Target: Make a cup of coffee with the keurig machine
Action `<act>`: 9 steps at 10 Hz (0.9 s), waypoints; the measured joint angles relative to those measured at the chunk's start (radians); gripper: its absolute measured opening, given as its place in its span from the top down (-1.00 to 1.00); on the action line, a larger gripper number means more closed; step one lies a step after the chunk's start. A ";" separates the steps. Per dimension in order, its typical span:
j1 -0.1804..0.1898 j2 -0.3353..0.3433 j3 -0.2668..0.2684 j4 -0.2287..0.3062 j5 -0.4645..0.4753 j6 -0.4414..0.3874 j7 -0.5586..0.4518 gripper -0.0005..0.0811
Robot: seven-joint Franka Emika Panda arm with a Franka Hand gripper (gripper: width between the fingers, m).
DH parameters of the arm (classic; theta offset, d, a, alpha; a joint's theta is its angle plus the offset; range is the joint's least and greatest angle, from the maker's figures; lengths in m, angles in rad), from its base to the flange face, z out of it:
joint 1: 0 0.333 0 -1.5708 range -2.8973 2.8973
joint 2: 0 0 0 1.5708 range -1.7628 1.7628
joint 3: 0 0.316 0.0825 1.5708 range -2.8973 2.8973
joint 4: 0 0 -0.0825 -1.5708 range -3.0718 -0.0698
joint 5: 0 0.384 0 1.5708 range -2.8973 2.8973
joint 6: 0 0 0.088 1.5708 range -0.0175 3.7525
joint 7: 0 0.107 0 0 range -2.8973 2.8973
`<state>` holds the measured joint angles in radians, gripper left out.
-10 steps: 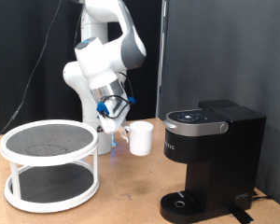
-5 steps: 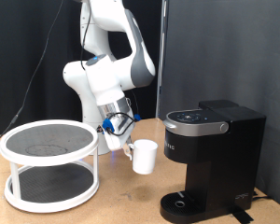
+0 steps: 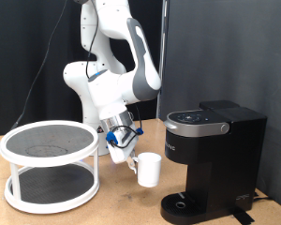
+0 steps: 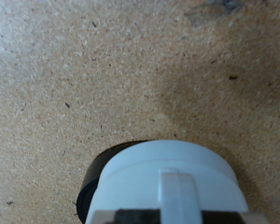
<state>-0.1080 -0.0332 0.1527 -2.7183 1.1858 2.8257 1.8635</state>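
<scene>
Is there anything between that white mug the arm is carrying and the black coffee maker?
No. In the exterior view only open air and bare table separate the cup from the keurig machine.

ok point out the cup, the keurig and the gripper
cup (image 3: pixel 149 170): exterior view, middle of its white side wall.
keurig (image 3: pixel 214 150): exterior view, black front of the body.
gripper (image 3: pixel 133 161): exterior view, at the fingertips, by the cup's handle.
</scene>
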 joint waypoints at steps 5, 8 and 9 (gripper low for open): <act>0.008 0.087 0.048 0.078 0.126 0.006 -0.063 0.98; 0.009 0.117 0.078 0.110 0.182 0.023 -0.087 0.98; 0.009 0.125 0.085 0.122 0.200 0.028 -0.096 0.98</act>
<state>-0.0989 0.0917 0.2377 -2.5965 1.3859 2.8534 1.7678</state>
